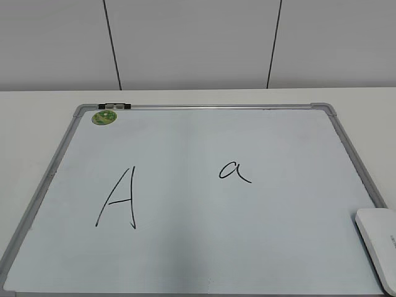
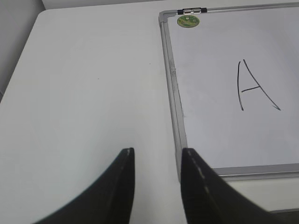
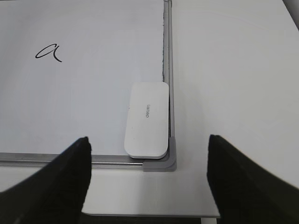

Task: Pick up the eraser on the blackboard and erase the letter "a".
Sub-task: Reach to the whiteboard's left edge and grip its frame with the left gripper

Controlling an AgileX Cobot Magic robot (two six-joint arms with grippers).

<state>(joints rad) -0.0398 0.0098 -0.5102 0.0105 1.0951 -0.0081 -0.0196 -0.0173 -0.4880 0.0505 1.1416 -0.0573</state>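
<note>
The blackboard (image 1: 185, 204) is a pale whiteboard with a silver frame, lying flat on the table. The small cursive letter "a" (image 1: 234, 171) is right of the middle; it also shows in the right wrist view (image 3: 48, 52). The white eraser (image 3: 147, 119) lies in the board's near right corner, also at the right edge of the exterior view (image 1: 378, 244). My right gripper (image 3: 148, 140) is open wide, nearer than the eraser and apart from it. My left gripper (image 2: 156, 156) is open and empty over the table by the board's left frame. Neither arm shows in the exterior view.
A larger capital "A" (image 1: 117, 198) is on the board's left half, also in the left wrist view (image 2: 254, 86). A round green magnet (image 1: 104, 117) sits in the far left corner. The white table (image 2: 84, 84) extends left of the board. A wall stands behind.
</note>
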